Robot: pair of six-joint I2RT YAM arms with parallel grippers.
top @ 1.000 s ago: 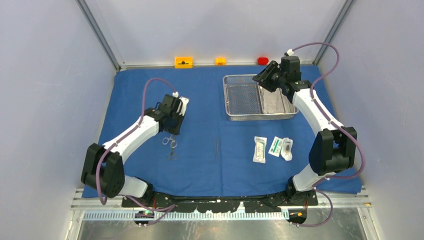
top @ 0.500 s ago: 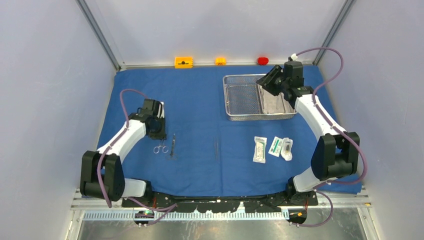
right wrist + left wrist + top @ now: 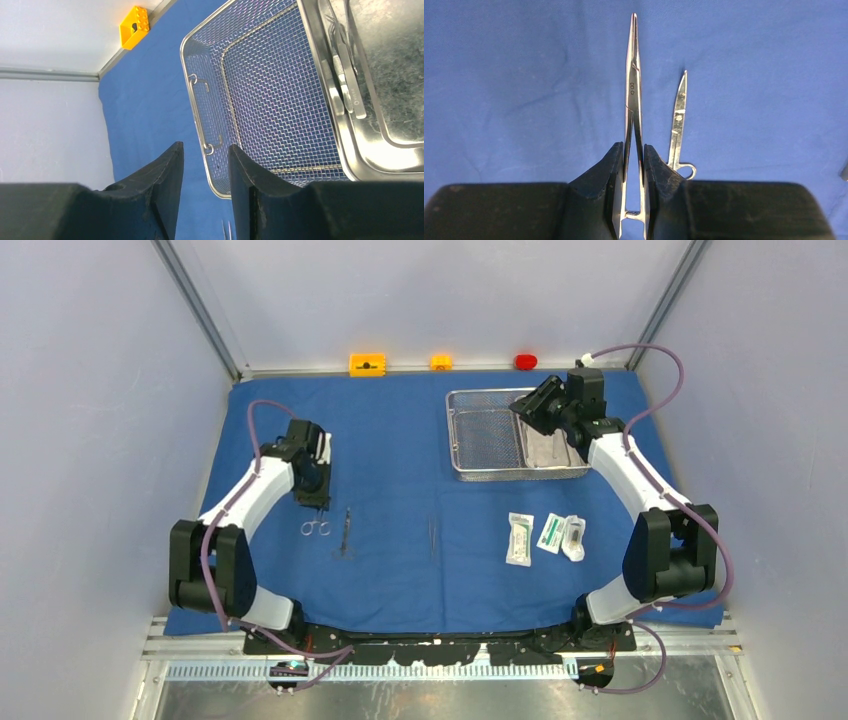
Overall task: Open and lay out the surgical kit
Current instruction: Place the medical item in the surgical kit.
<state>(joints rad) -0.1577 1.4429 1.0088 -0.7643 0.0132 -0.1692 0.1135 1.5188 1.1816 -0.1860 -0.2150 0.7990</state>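
The blue cloth (image 3: 400,470) lies spread flat. My left gripper (image 3: 316,492) (image 3: 634,152) is shut on slim metal forceps (image 3: 633,75), whose rings (image 3: 316,528) show at its near side. Scissors (image 3: 345,532) (image 3: 678,120) lie just to the right of them on the cloth. Tweezers (image 3: 433,537) rest mid-cloth, with three white packets (image 3: 545,536) to their right. The wire-mesh basket (image 3: 482,435) (image 3: 260,75) holds the steel tray (image 3: 553,448) (image 3: 395,150), and several slim instruments lie in the tray. My right gripper (image 3: 530,405) (image 3: 206,150) hovers open over the basket, holding nothing.
Two orange blocks (image 3: 367,364) (image 3: 441,362) and a red block (image 3: 525,361) sit on the ledge behind the cloth. Grey walls close in on both sides and at the back.
My left gripper has carried the forceps to the left, away from the scissors. My right gripper has shifted slightly over the basket and its jaws have narrowed a little.
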